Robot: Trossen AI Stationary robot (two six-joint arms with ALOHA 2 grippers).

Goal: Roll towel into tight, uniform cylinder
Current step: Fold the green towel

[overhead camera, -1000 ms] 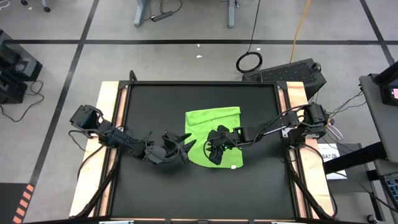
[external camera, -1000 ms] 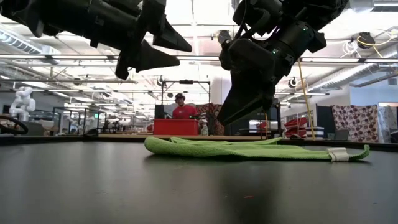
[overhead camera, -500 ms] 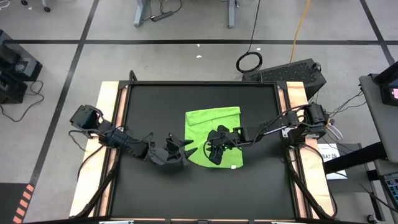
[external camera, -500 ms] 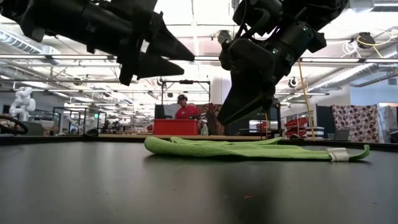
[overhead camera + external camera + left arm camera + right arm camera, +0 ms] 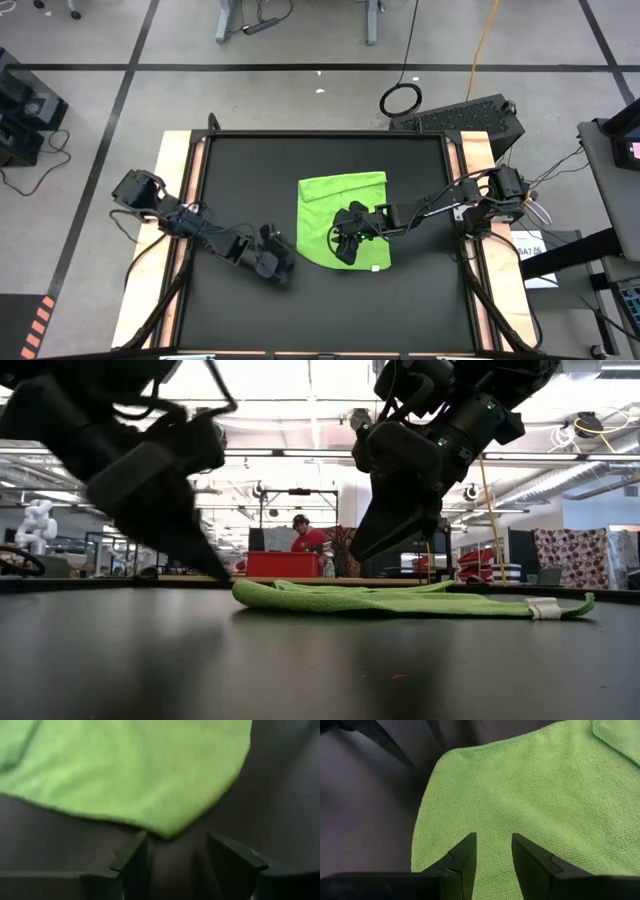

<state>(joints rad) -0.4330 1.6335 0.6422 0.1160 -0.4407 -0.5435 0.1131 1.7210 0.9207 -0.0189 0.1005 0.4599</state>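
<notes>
Lying flat and unrolled, the towel [image 5: 343, 220] sits on the black table [image 5: 240, 170] roughly at its middle, a squarish sheet with a small white tag [image 5: 545, 608] at one edge. No cylinder has been formed yet.

Relative to the towel:
- The left gripper [image 5: 172, 862] is low at the towel's near-left corner. Its wrist view shows the rounded green corner directly ahead of the fingers and pointing into the gap between them. The jaws stand apart and hold nothing. The low view shows this gripper's tip down at about table level just beside the towel's left edge.
- The right gripper [image 5: 493, 851] hovers above the towel's surface, over its nearer half. The low view shows it clear of the cloth, not touching. Its fingers are parted with nothing between them.

Judgement: the relation that matters is corner to left gripper. The towel lies straight ahead of the left fingers, toward the table's centre and the right arm, so the left gripper is the nearer to a graspable edge. The roll's long axis would presumably run along that near edge. The corner must pass between the open fingers and not be pushed away. The right gripper appears placed to press or steady the cloth.
</notes>
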